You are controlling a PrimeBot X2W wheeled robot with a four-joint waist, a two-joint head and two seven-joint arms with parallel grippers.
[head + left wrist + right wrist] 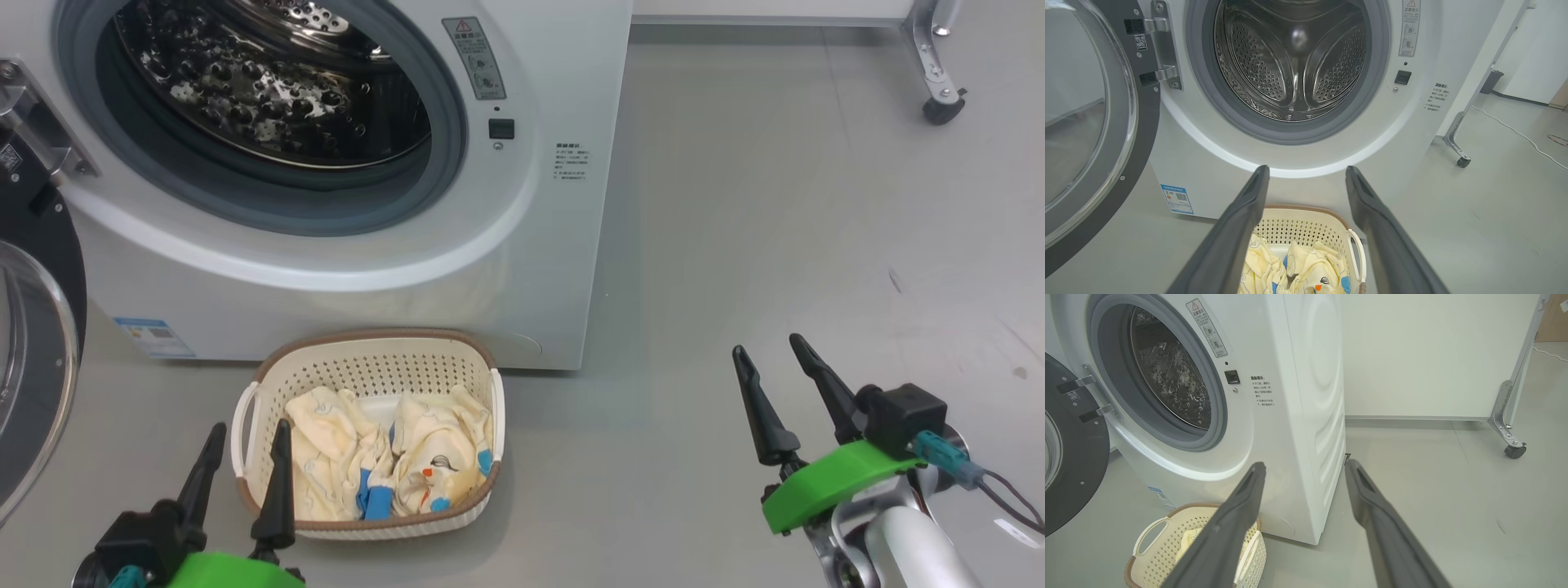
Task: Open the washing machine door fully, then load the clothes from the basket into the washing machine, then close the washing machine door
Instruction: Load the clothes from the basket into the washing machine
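Note:
The white washing machine (531, 245) stands ahead with its steel drum (277, 90) exposed. Its door (37, 351), black-rimmed with a glass dome, is swung wide to the left. On the floor in front sits the cream basket (367, 367) holding pale yellow clothes (392, 461) with blue cuffs. My left gripper (249, 429) is open at the basket's left handle, with nothing between its fingers. My right gripper (767, 343) is open over bare floor to the right, well away from the basket. The left wrist view looks into the drum (1294, 61) over the basket (1306, 228).
The grey floor (775, 204) stretches to the right of the machine. A white panel on a metal leg with a black caster (943, 106) stands at the back right. A white cable (1515, 132) runs across the floor beyond it.

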